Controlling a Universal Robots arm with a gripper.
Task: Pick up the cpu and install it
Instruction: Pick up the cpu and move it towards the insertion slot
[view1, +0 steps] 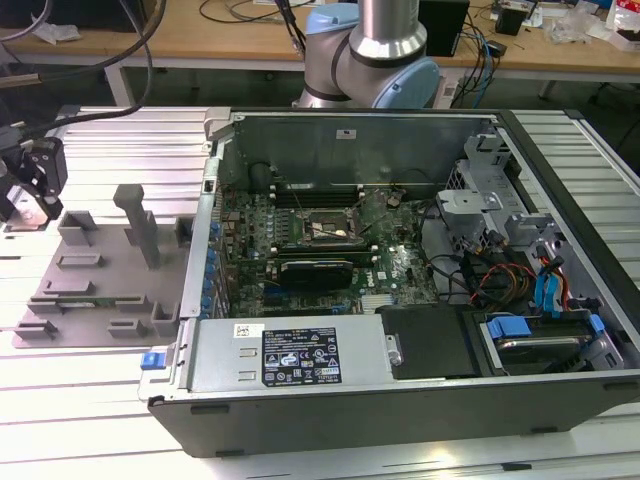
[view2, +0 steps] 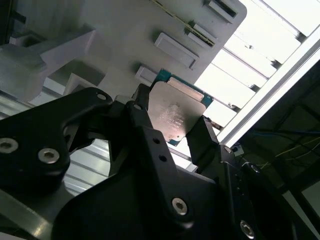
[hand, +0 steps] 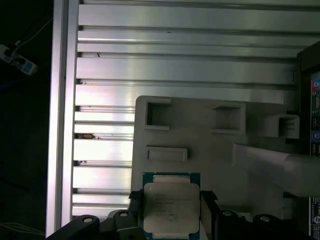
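Hand (view2: 172, 120) clamped on the cpu (hand: 170, 210) by its thin edges, over the grey tray (hand: 200, 150) at the exterior view's left; any jolt could tilt or drop it.

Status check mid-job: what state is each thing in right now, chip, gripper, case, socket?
Black gripper: shut on opposite edges of the small square silver-topped cpu.
The cpu: held over the grey plastic fixture tray; lifted, not resting.
Black computer tower case: on its side, panel off, inside exposed.
Black-framed motherboard socket: looks empty.
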